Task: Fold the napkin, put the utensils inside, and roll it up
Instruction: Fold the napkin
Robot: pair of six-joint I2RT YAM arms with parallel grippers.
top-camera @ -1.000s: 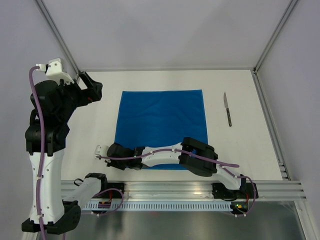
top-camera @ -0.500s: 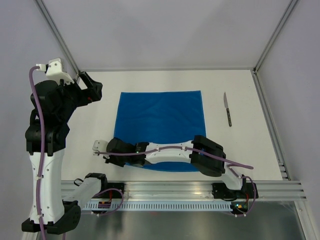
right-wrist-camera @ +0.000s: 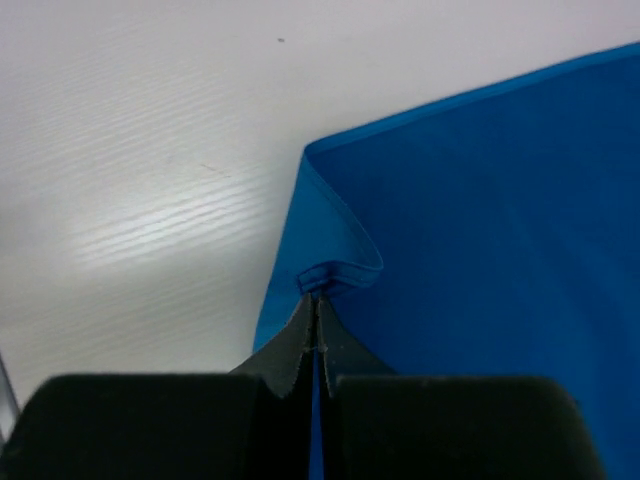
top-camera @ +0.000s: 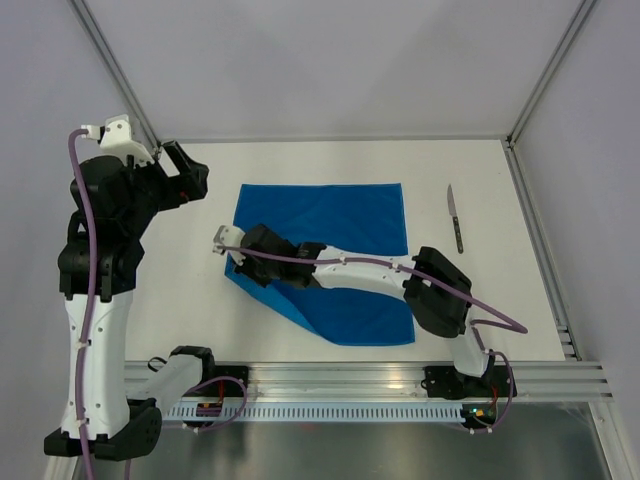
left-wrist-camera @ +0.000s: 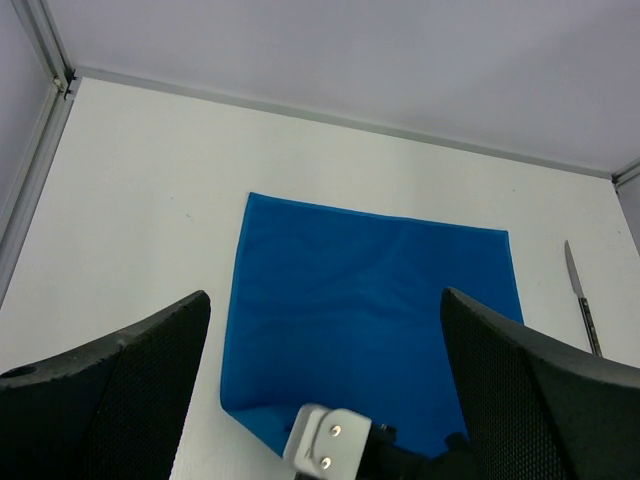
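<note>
Napkin (top-camera: 345,235) lies flat mid-surface (top-camera: 190,280), its near-left corner turned up at the right pincer (right-wrist-camera: 316,312). Knife (top-camera: 455,218) lies right of it, well apart. Left pincer (top-camera: 188,175) hangs beyond the far-left corner.

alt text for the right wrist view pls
The right gripper is shut on a corner of the blue napkin, whose edge curls over just beyond the fingertips. The white table fills the upper left.
</note>
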